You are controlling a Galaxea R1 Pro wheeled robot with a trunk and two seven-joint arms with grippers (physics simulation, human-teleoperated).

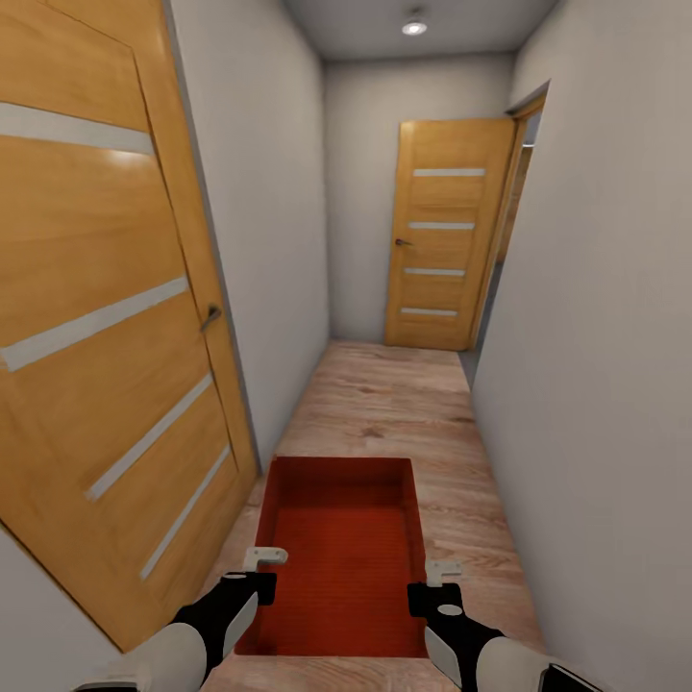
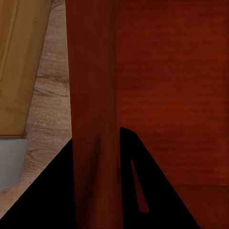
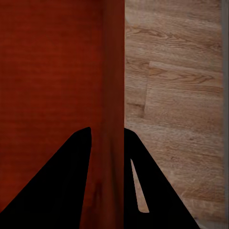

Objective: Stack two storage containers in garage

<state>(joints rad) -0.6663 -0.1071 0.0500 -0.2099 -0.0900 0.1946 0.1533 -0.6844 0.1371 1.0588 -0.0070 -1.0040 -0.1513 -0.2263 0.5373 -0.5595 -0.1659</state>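
Observation:
I hold one orange-red open-top storage container [image 1: 341,557] low in front of me over a light wood plank floor [image 1: 384,404] in a narrow hallway. My left gripper [image 1: 261,569] is shut on the container's left wall [image 2: 93,95], one finger inside and one outside. My right gripper [image 1: 439,582] is shut on the bin's right wall [image 3: 113,71] in the same way. In the wrist views the left gripper [image 2: 95,143] and the right gripper [image 3: 107,138] each straddle a red wall. The bin is empty. The second container is out of view, as are the living room and the garage.
A closed wooden door [image 1: 106,317] with pale stripes stands close on the left. White walls [image 1: 596,384] hem the corridor on both sides. At the far end stands another wooden door [image 1: 447,235], swung open beside a doorway [image 1: 495,308] on the right.

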